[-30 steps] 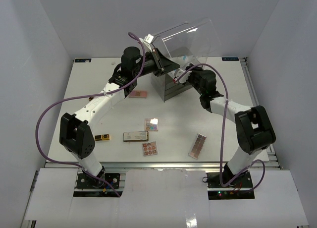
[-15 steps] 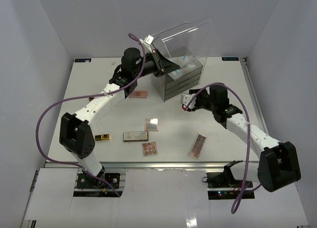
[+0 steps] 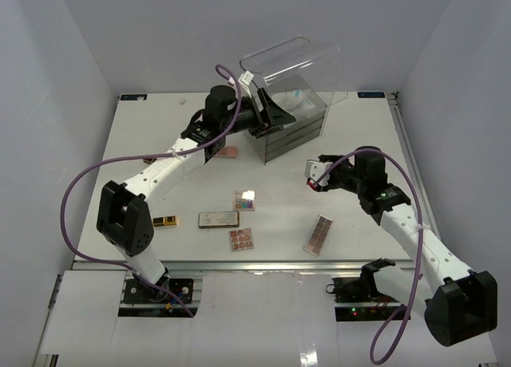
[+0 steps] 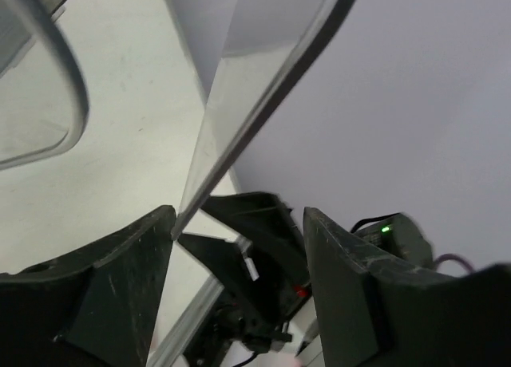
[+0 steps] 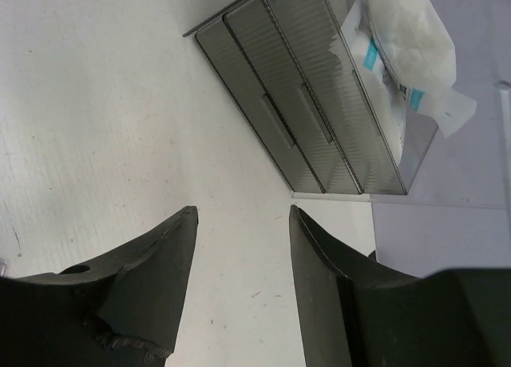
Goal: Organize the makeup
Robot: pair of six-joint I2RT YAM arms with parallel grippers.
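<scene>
Left gripper (image 4: 237,219) stood spread apart; clear lid (image 4: 263,104) edge lay against one side, maybe only propped. Right gripper (image 5: 243,215) gaped, held nothing. White-blue packets (image 5: 399,48) sat atop drawer box (image 5: 311,120), partly cut off. Palettes (image 3: 242,239) lay on table (image 3: 160,136).

Top external: fixed high behind both arm bases, angled down over the whole table (image 3: 160,120). Left wrist: behind the left gripper (image 4: 239,215), tilted slightly downward, close to the clear lid (image 4: 239,88). Right wrist: behind the right gripper (image 5: 243,211), low over the tabletop, facing the drawer box (image 5: 319,120). Lid and box shared with the top view.
</scene>
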